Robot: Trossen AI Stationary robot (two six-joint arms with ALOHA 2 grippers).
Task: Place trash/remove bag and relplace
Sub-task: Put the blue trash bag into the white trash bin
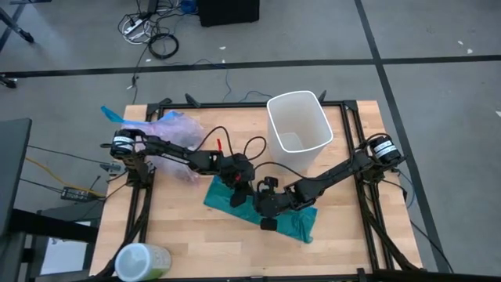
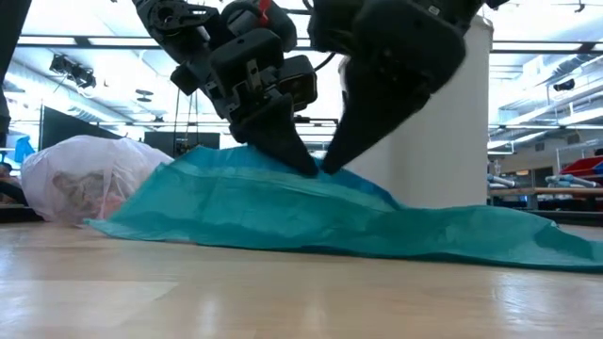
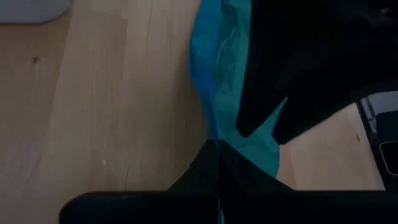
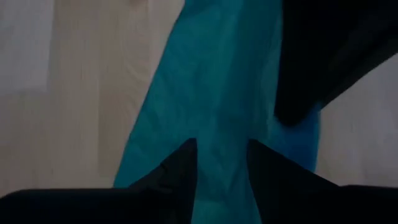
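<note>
Far left of table [image 1: 188, 235]: tied-off pink bag [image 1: 168, 129], scraps showing through its plastic, lying near the left arm's base; in the low view it sits as a rounded lump [image 2: 80, 179] behind the teal sheet's left edge.

Centre: teal bag [image 1: 235, 200] spread flat on the wood, long axis running from its upper-left corner down toward the lower right, right end [image 1: 305, 227] crumpled. In the low view it peaks where the grippers meet it and tapers off to the right.

Left gripper [image 1: 237, 186] down on the teal bag's upper-left part, fingers together and pinching the plastic [image 3: 217, 155].

Right gripper [image 1: 266, 211] just beside it, over the teal bag's middle, fingers [image 4: 180, 168] apart with teal showing in the gap.

Right rear: white bin [image 1: 297, 121] upright, unlined, just beyond the teal bag.

Front left corner: a pale green-white tub [image 1: 141, 262].
</note>
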